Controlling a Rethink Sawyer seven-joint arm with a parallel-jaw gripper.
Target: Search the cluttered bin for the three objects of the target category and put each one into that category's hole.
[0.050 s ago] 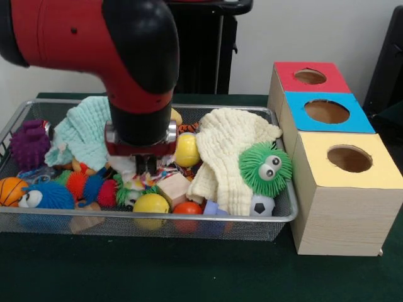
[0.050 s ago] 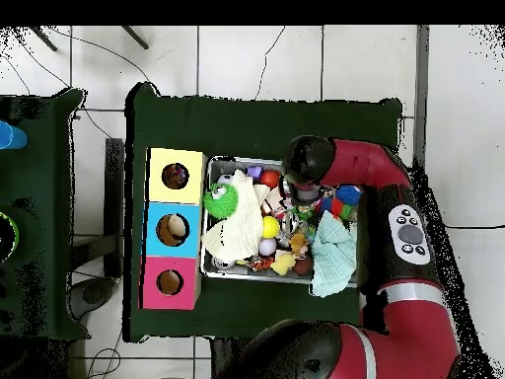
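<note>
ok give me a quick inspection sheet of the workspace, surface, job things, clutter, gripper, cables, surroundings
surface: dark green table, bare in front of the bin.
job's things: wire mesh bin packed full; sorting box with a red hole, blue hole and yellow hole beside it.
clutter: cream cloth, mint cloth, green fuzzy toy with eyes, purple spiky ball, yellow ball, small basketball, small soccer ball.
grippers: gripper lowered into the bin's middle; fingers closed.
cables: thin cables on the floor.
surroundings: tiled floor, second dark table alongside.
</note>
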